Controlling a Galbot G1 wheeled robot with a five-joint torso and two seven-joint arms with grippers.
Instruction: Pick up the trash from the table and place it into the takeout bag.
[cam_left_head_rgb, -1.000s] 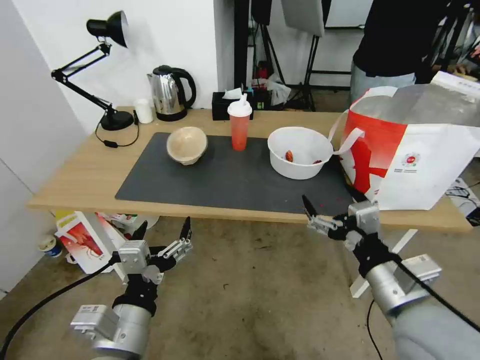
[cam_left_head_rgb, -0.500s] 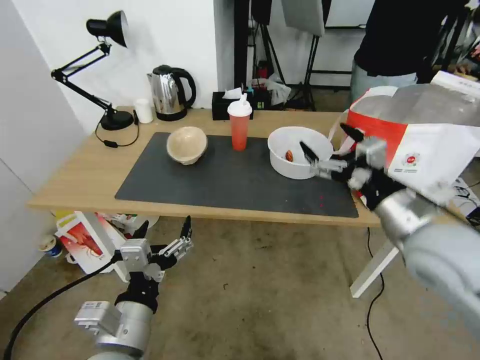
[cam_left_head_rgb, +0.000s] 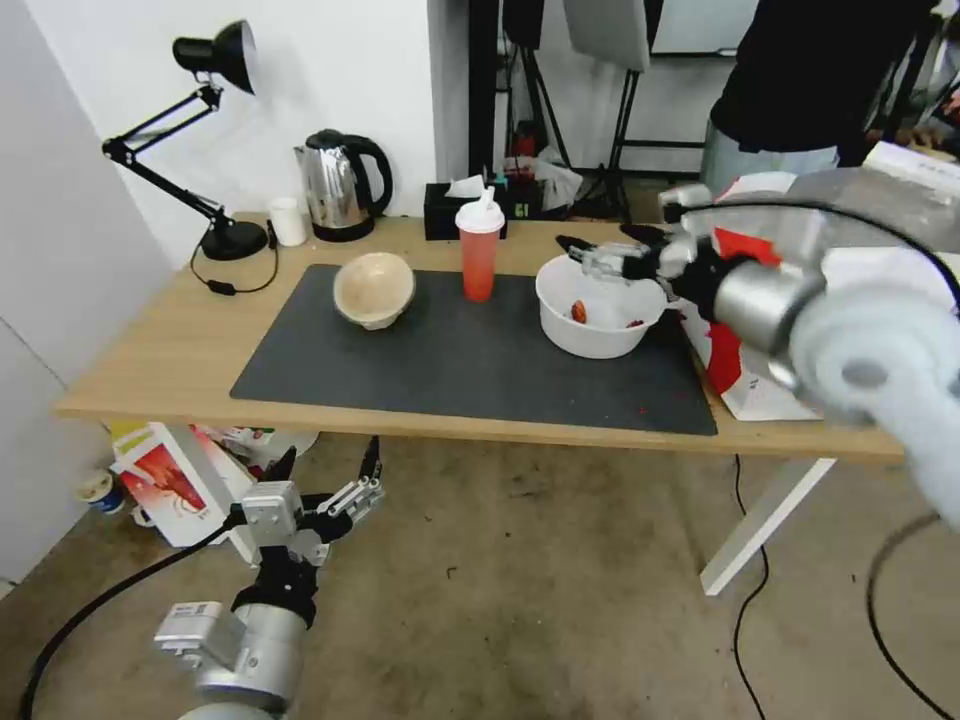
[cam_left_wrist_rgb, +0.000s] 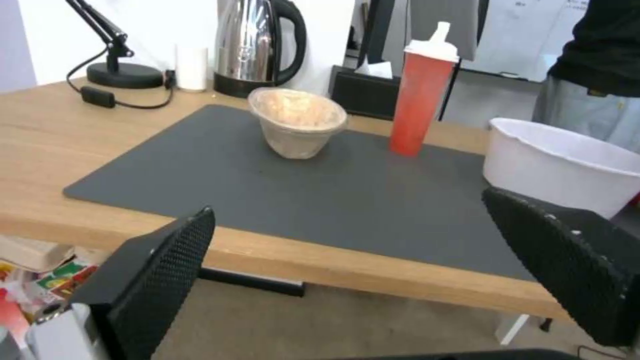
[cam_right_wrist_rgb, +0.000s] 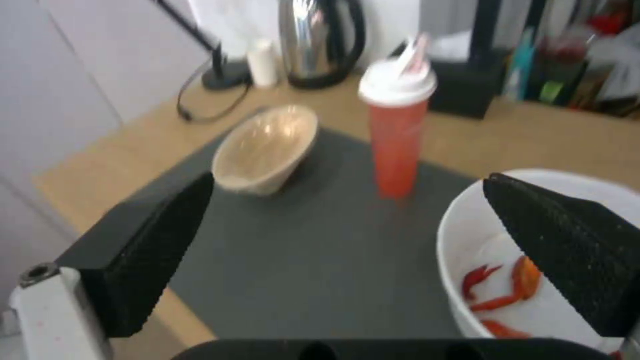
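Observation:
On the dark mat (cam_left_head_rgb: 450, 360) of the table (cam_left_head_rgb: 150, 350) stand a beige paper bowl (cam_left_head_rgb: 373, 288), a red cup (cam_left_head_rgb: 479, 255) with a white lid, and a wide white bowl (cam_left_head_rgb: 598, 310) holding red scraps. My right gripper (cam_left_head_rgb: 600, 242) hovers open over that bowl's far rim, empty. Its wrist view has the white bowl (cam_right_wrist_rgb: 480, 260) under one finger, the red cup (cam_right_wrist_rgb: 397, 130) and the beige bowl (cam_right_wrist_rgb: 267, 147) beyond. The takeout bag (cam_left_head_rgb: 880, 195) stands at the table's right end, largely hidden by my right arm. My left gripper (cam_left_head_rgb: 330, 450) is open below the table's front edge.
A desk lamp (cam_left_head_rgb: 215, 150), a kettle (cam_left_head_rgb: 340, 185), a small white cup (cam_left_head_rgb: 288, 222) and a black tissue box (cam_left_head_rgb: 450, 210) line the table's back edge. A red-and-white carton (cam_left_head_rgb: 170, 480) lies on the floor under the left end. A person (cam_left_head_rgb: 790, 90) stands behind the bag.
My right arm has swung up and farther over the table, ending above the white bowl and covering much of the bag. The left arm has stayed put.

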